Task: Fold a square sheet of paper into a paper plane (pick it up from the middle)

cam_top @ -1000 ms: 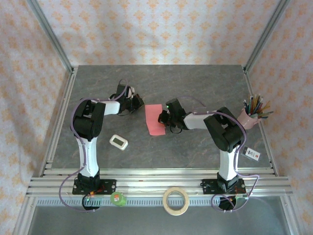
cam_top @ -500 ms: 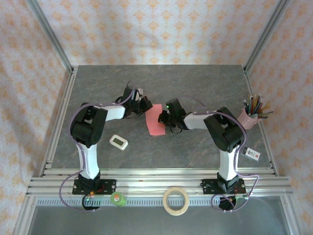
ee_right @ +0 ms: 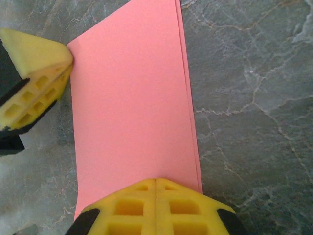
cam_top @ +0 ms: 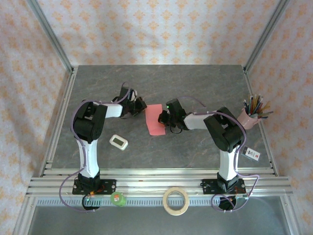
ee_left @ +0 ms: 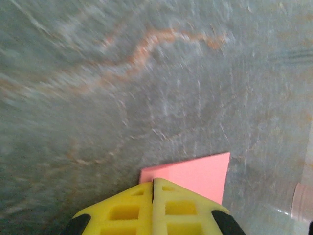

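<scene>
The pink paper [ee_right: 132, 98] is lying flat on the table [cam_top: 195, 88] between the two arms. It is looking already doubled over, with a second edge showing along one long side. The right gripper [ee_right: 155, 182] is pressing near the middle of the paper, by one long side, with its jaws closed together. The left gripper [ee_right: 61, 68], closed too, is touching a corner on the opposite side. Neither is pinching the paper. A sliding push from either tip could be dragging the layers askew, leaving a crooked crease.
</scene>
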